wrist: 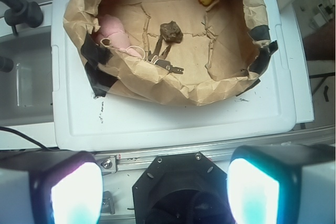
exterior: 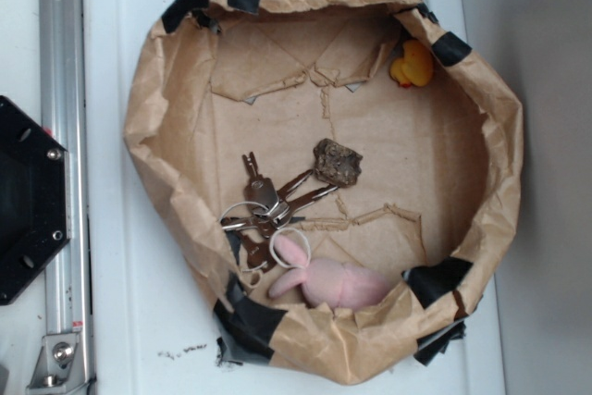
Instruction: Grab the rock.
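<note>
The rock (exterior: 337, 162) is a small lumpy brown-grey stone lying near the middle of a brown paper bowl (exterior: 157, 127), touching the tips of a bunch of keys (exterior: 265, 210). In the wrist view the rock (wrist: 171, 31) sits far ahead inside the paper bowl (wrist: 157, 85). My gripper (wrist: 165, 190) is open, its two glowing pads wide apart at the bottom of the wrist view, high above the robot base and well short of the bowl. Nothing is between the fingers. The gripper does not show in the exterior view.
A pink plush bunny (exterior: 328, 279) lies against the bowl's near wall beside the keys (wrist: 160, 61). A yellow rubber duck (exterior: 413, 66) rests at the far right wall. The bowl stands on a white lid (exterior: 139, 321). A metal rail (exterior: 60, 136) and the black base (exterior: 28, 201) lie left.
</note>
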